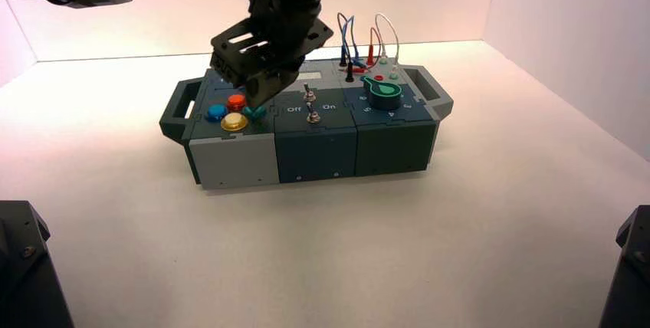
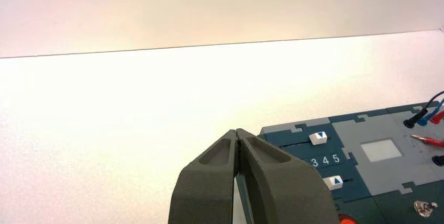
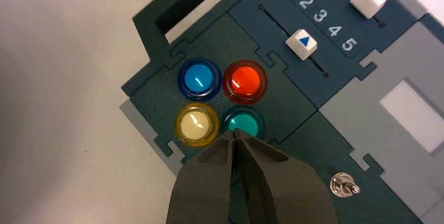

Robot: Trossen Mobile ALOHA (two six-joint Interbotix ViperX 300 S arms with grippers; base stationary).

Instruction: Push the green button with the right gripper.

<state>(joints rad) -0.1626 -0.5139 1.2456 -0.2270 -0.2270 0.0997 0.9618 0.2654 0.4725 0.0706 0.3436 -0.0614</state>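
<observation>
Right end effector, fingers together, touches green button.

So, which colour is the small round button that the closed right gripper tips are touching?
Teal-green: the small round dome button at the right gripper tips, clearest in the right wrist view.

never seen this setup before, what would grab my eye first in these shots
The right end effector, fingers shut, points down at the green button in the cluster of four coloured buttons at the box's left end, its tips at that button's edge. Red, blue and yellow buttons sit beside it. The left end effector, also shut, waits at the upper left, off the box.
</observation>
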